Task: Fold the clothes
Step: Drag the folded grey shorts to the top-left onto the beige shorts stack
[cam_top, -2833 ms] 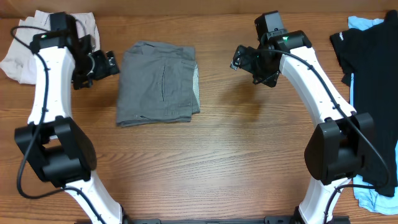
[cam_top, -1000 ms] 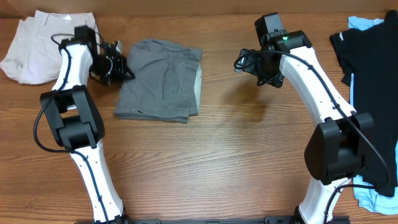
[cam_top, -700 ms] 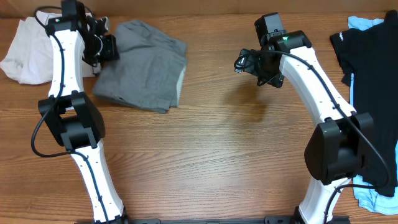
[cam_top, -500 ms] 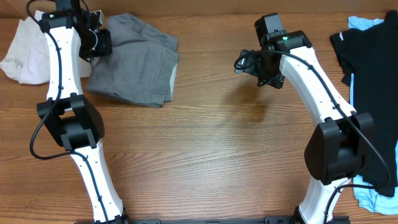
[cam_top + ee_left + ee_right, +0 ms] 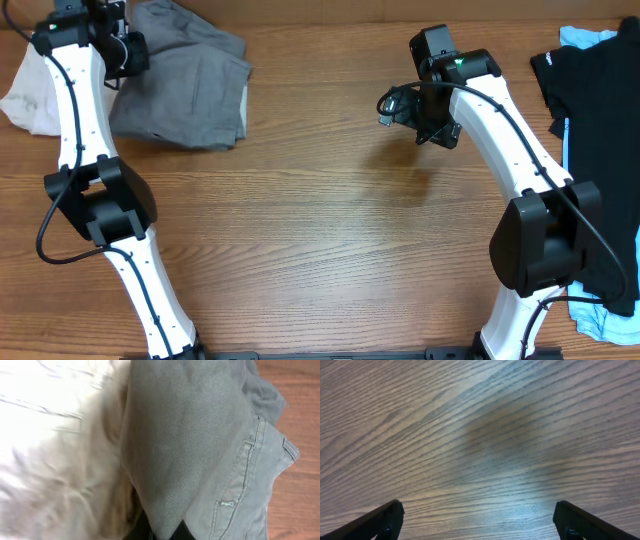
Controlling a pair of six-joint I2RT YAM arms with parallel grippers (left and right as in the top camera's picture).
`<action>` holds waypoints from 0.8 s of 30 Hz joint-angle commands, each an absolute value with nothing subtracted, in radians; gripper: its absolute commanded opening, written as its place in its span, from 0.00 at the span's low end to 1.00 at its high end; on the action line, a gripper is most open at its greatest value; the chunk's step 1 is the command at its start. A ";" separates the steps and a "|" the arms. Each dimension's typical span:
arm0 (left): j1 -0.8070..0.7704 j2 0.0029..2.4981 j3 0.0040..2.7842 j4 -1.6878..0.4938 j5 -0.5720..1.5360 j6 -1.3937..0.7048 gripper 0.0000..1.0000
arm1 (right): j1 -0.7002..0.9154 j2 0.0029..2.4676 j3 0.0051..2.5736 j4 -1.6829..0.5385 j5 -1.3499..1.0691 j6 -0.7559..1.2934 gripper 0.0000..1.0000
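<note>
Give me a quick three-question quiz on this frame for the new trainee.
1. True or false: the right end effector holds a garment.
2. Which garment lies at the right edge of the table? A cream, B black, C grey.
3. Fill in: the grey shorts lie right beside the ___ shorts.
Key: 1 false, it is open over bare wood. 2 B, the black garment. 3 cream shorts.
</note>
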State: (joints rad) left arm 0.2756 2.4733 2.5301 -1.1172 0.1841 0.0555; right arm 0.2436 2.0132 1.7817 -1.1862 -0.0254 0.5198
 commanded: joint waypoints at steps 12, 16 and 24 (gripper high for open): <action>0.294 2.472 2.768 -1.081 0.146 0.019 0.04 | 0.240 2.014 1.787 -1.203 -0.016 0.515 1.00; 0.313 2.472 2.839 -1.086 0.146 0.012 0.04 | 0.240 2.014 1.787 -1.215 -0.016 0.515 1.00; 0.375 2.473 2.838 -1.084 0.144 -0.007 0.04 | 0.240 2.014 1.787 -1.223 -0.019 0.516 1.00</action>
State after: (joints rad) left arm 0.3416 2.4744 2.8098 -1.1000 0.1486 0.0177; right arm 0.2436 2.0132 1.7817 -1.2228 -0.0254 0.5198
